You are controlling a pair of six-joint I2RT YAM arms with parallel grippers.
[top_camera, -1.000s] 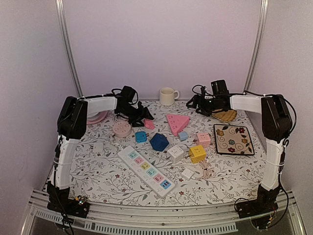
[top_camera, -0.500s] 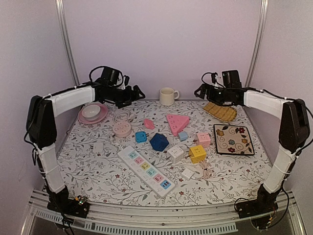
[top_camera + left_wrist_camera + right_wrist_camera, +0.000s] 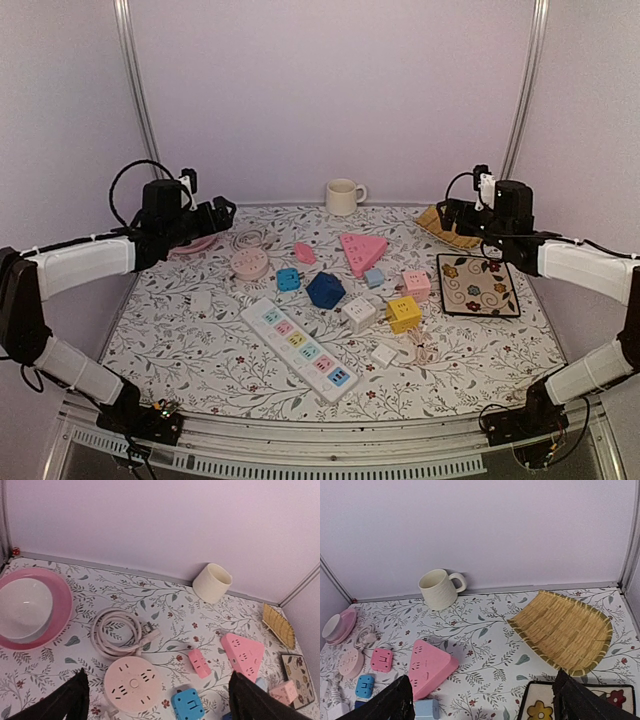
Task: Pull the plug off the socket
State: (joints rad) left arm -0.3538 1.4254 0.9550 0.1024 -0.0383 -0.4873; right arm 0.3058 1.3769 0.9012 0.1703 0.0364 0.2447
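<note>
- From above, a cream mug (image 3: 343, 196) stands at 12 o'clock by the back wall; I cannot see into it.
- A woven tray (image 3: 430, 218) lies at 2 o'clock, partly behind the right gripper (image 3: 447, 215).
- The white plug (image 3: 383, 355) lies at about 5 o'clock from the table's middle, just beside the near end of the power strip (image 3: 300, 350). I cannot tell whether it is seated in anything.
- The left gripper (image 3: 226, 212) hangs at 10 o'clock and the right one at 2 o'clock. Both have their jaws spread wide and hold nothing, well apart from the plug.
- Left wrist view: a pink plate (image 3: 60, 610) at 9 o'clock has a white bowl (image 3: 22, 607) sitting in it.
- The mug lies at 2 o'clock. The dark fingers (image 3: 70, 700) stand released in the bottom corners, with a round pink socket (image 3: 132, 684) between them. Plug and strip are out of view.
- Right wrist view: the mug is at 11 o'clock, the tray at 3, and the plate with its bowl at 9. The fingers are parted in the bottom corners, and the plug is out of view.
</note>
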